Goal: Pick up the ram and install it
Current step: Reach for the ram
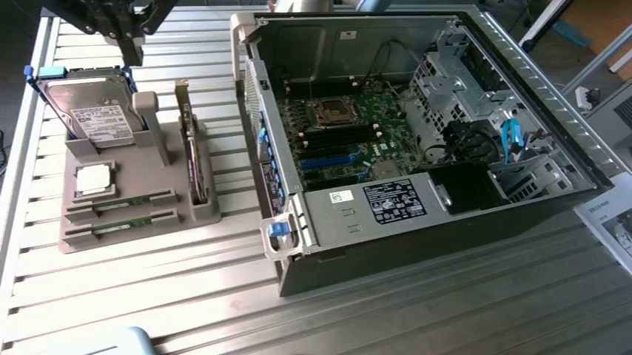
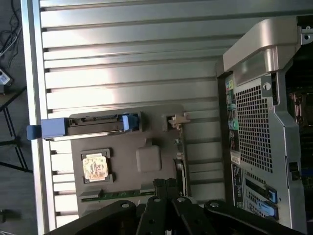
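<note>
Two ram sticks (image 1: 126,202), slim green boards, lie in the front slots of a grey holder (image 1: 148,148) on the exterior view's left. In the wrist view one ram stick (image 2: 120,195) shows as a green strip at the holder's edge. My gripper (image 1: 132,58) hangs high above the holder's far end, over the hard drive (image 1: 94,115). Its dark fingers (image 2: 160,185) are pressed together and hold nothing; the gripper (image 2: 166,182) is shut. The open computer case (image 1: 415,118) lies on its side, motherboard (image 1: 341,137) exposed.
The holder also carries a square silver CPU (image 1: 94,180) and an upright expansion card (image 1: 194,151) with a metal bracket. The case's grey rear wall (image 2: 254,112) stands close beside the holder. Ribbed metal tabletop (image 1: 148,296) lies in front.
</note>
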You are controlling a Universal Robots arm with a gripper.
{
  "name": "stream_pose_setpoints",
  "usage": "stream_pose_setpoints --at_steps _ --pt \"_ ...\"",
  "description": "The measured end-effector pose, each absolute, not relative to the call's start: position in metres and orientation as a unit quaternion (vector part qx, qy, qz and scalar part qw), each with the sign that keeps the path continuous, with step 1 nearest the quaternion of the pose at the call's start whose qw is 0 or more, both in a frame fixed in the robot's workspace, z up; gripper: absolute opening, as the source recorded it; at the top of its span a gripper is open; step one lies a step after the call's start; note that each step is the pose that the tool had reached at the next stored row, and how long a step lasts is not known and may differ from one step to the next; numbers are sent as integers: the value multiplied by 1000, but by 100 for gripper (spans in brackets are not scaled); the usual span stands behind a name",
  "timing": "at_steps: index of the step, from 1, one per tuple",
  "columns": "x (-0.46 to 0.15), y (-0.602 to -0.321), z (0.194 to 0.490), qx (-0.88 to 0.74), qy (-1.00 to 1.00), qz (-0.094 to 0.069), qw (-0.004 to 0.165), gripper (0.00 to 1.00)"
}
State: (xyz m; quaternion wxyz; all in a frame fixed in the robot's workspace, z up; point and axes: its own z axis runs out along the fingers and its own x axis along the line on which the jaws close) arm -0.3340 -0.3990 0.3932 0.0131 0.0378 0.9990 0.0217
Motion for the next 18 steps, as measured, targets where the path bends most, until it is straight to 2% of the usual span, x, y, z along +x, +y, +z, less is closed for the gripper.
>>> stream_pose_setpoints --at_steps 6,18 --pt "-355 -399 393 38 999 22 13 11" --pt "-356 -399 393 38 999 22 13 11"
